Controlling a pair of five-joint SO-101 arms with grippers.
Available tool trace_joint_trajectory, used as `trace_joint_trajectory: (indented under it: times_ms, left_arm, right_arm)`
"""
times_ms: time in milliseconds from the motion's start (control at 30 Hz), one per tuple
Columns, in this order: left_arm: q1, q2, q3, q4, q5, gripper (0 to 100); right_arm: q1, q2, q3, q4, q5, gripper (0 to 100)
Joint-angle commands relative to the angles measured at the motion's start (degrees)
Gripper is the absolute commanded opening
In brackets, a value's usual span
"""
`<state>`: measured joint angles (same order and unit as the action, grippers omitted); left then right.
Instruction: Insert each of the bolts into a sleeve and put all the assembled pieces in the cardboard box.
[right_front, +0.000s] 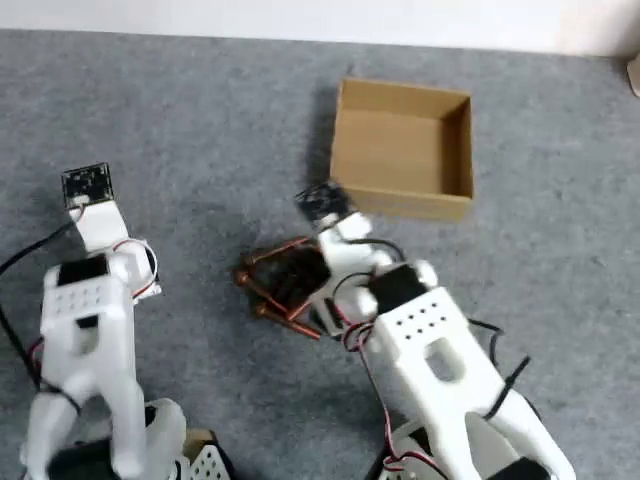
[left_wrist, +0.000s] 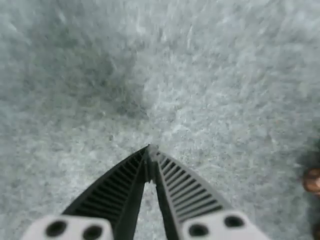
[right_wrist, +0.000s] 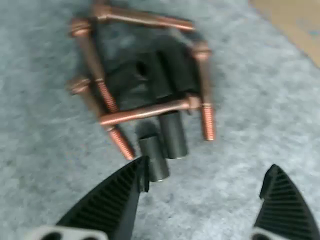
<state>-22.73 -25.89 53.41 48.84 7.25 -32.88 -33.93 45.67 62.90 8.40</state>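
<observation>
Copper bolts (right_wrist: 145, 112) heaped at middle of surface (right_front: 200, 120). Right fingers (right_wrist: 117, 197) spread wide. Two loose sleeves (right_wrist: 172, 134) just ahead, long axes running away from them. Left fingers (left_wrist: 125, 195) pinched together, well apart near left edge. Right arm nearer.

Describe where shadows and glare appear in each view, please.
High view: the cardboard box casts a shadow on the grey mat at its left side; no glare. Left wrist view: a faint dark patch lies on the mat beyond the shut left gripper. Right wrist view: the copper bolts carry dull highlights, and the black sleeves between them sit in shade.
</observation>
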Motion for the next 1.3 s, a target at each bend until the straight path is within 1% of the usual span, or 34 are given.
trace_joint_trajectory:
  times_ms: [0, 133, 400, 567, 700, 767, 1000, 1267]
  left_arm:
    - [-1.01, 3.82, -4.97, -0.97, 0.44, 2]
    - [-1.01, 4.35, -5.14, -0.79, 0.44, 2]
    - [-1.10, 4.35, -5.05, -0.88, 0.44, 2]
    - [-1.10, 4.62, -4.97, -0.97, 0.44, 2]
    - [-1.27, 4.62, -4.97, -0.97, 0.35, 2]
    - [-1.71, 4.62, -4.97, -0.97, 0.35, 2]
    - [-1.71, 4.70, -4.97, -0.97, 0.35, 2]
    - [-1.71, 4.70, -4.97, -0.97, 0.35, 2]
  right_arm:
    - [-1.54, 0.13, -2.68, 0.57, 0.88, 33.8]
    - [-2.86, 0.31, -1.98, 0.57, 0.97, 33.8]
    - [-6.99, 0.31, 4.97, 0.31, 0.88, 33.8]
    - [-7.16, 0.40, 5.93, 0.57, 0.88, 33.8]
    - [-7.60, 0.40, 10.24, -0.22, 0.88, 33.8]
    - [-8.40, 0.40, 12.18, -1.89, 0.88, 33.8]
    - [-9.27, 0.40, 19.38, -12.79, 0.88, 33.8]
    - [-14.99, 0.40, 19.38, -13.49, 1.32, 33.8]
